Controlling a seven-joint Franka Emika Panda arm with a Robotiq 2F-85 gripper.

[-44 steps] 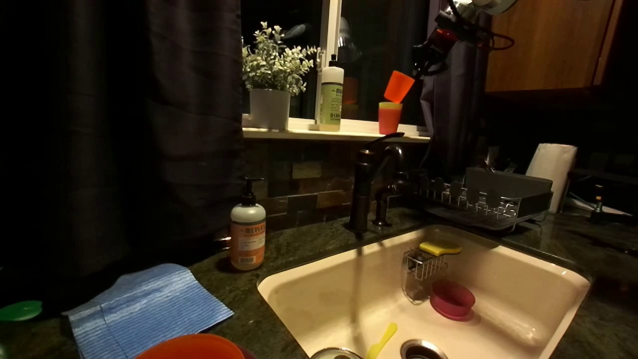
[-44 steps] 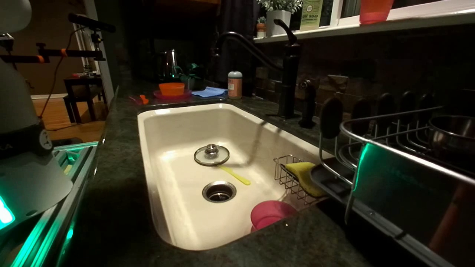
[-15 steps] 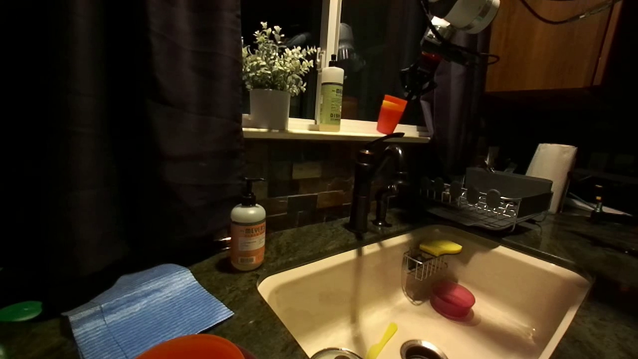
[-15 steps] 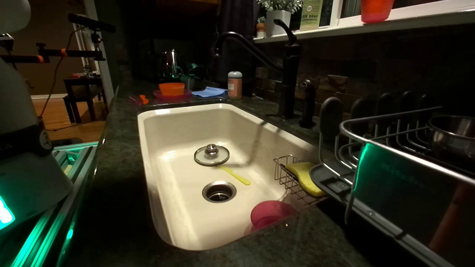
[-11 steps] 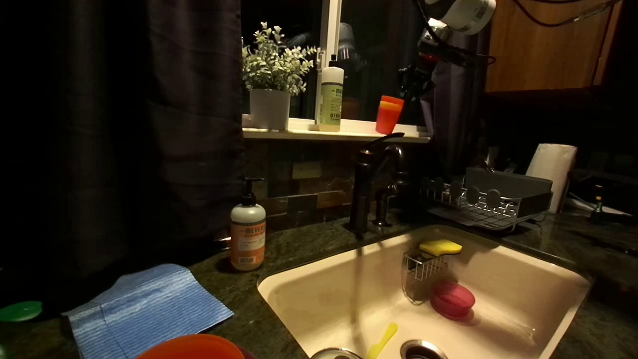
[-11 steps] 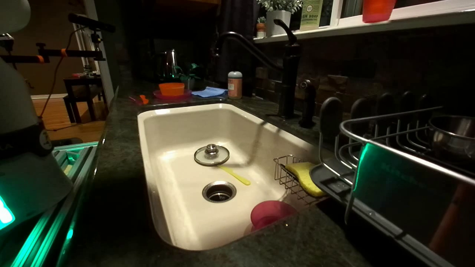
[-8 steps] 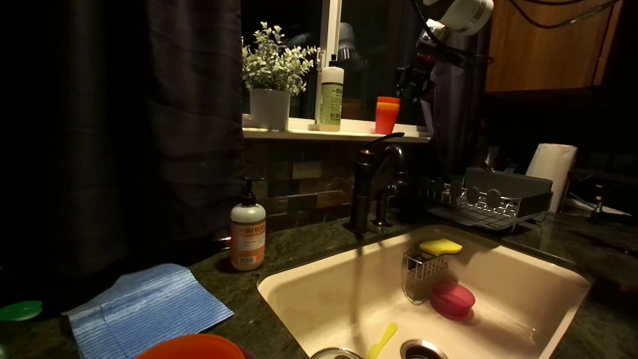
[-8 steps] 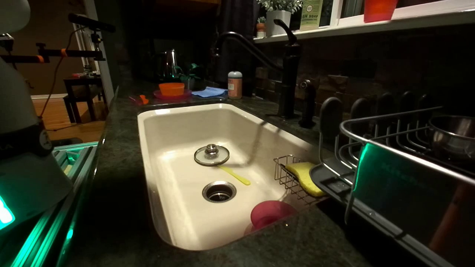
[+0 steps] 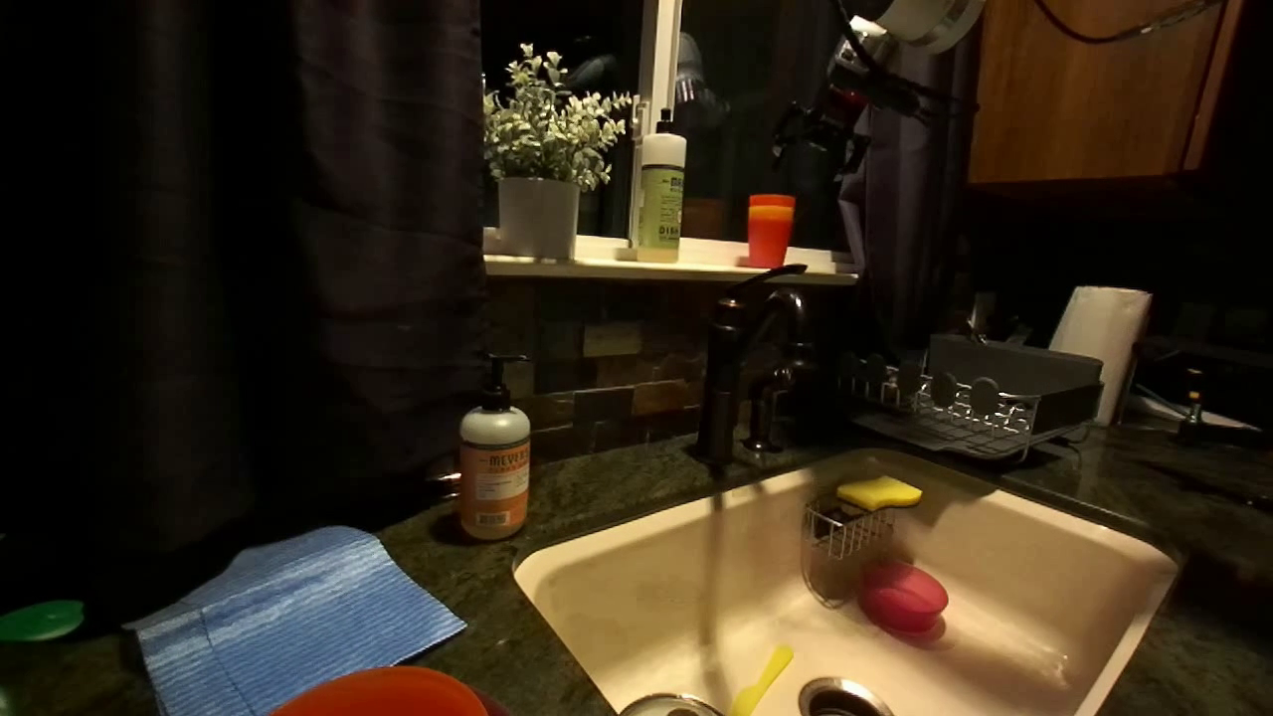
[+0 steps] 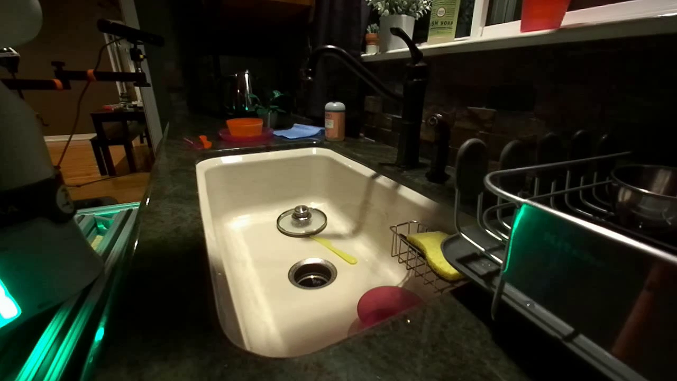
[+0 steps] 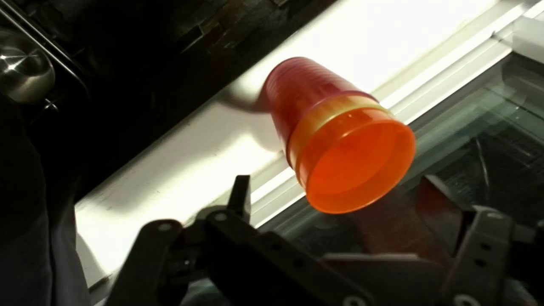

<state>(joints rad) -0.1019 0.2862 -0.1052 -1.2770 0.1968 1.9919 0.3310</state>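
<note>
While the pincer (image 9: 816,157) gapes wide, nested cups (image 9: 771,232) stand mouth-up, long axis vertical.

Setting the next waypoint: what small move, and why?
I'd probably ease the fingers slightly up and away from the nested cups, without closing. In the wrist view the fingers are spread wide and grip nothing. In an exterior view the cups stand upright on the windowsill, with a gap below the fingers, so backing off likely won't tip the cups.

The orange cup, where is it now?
In an exterior view, the orange cup tops the cup stack on the windowsill, right of the dish soap bottle, near the open claw.
</note>
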